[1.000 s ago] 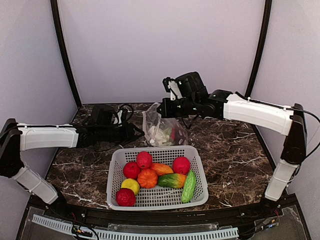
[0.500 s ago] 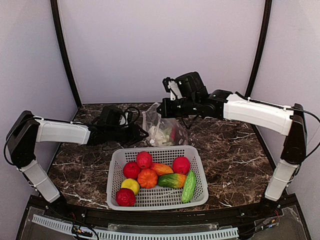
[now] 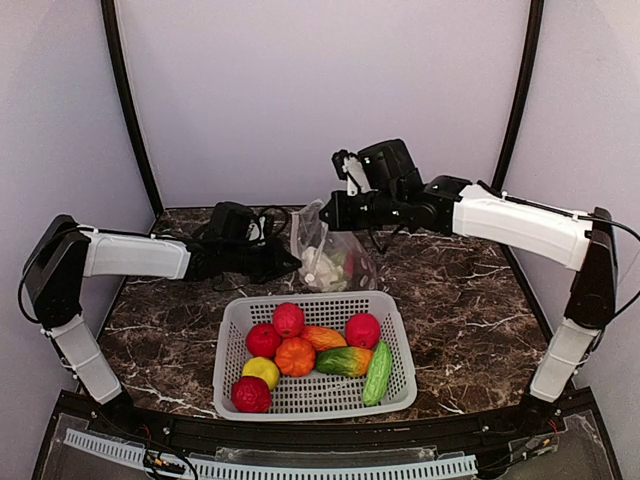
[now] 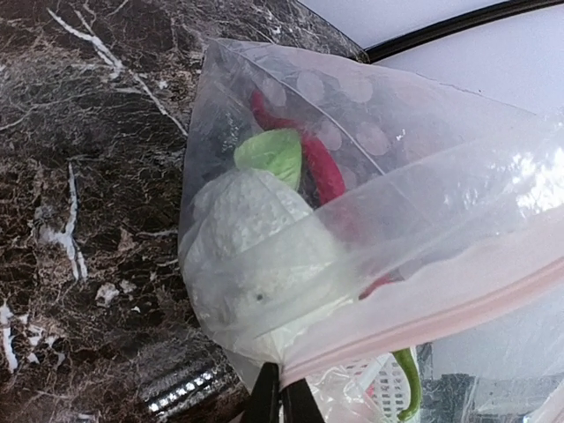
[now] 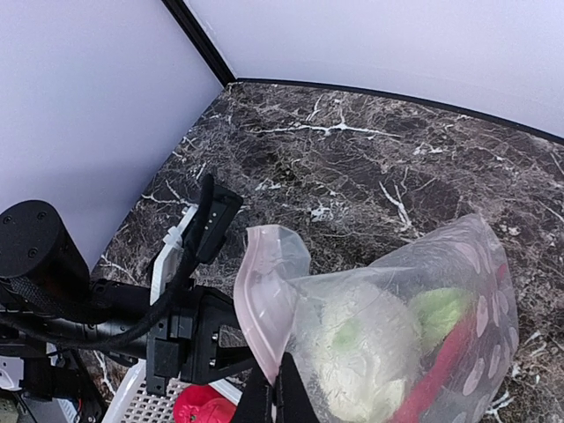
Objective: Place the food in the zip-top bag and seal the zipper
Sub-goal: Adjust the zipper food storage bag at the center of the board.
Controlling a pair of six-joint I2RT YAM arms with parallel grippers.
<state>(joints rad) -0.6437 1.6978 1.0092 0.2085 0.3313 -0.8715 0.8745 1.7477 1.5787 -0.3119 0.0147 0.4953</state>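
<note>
left arm (image 3: 125, 255): white shell, black joints | right arm (image 3: 520, 225): same | left hand (image 4: 280, 401), right hand (image 5: 269, 397): black

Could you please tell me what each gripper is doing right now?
Left gripper: closed, seemingly pinching the zip-top bag edge.
Right gripper: closed on the zip-top bag.

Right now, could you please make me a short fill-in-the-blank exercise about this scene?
1. The right gripper is shut on the zip-top bag, which holds a white ___.
2. The yellow fruit lies in the white ___.
3. The long vegetable along its right wall is ___.
Missing words: cauliflower; basket; green.
</note>
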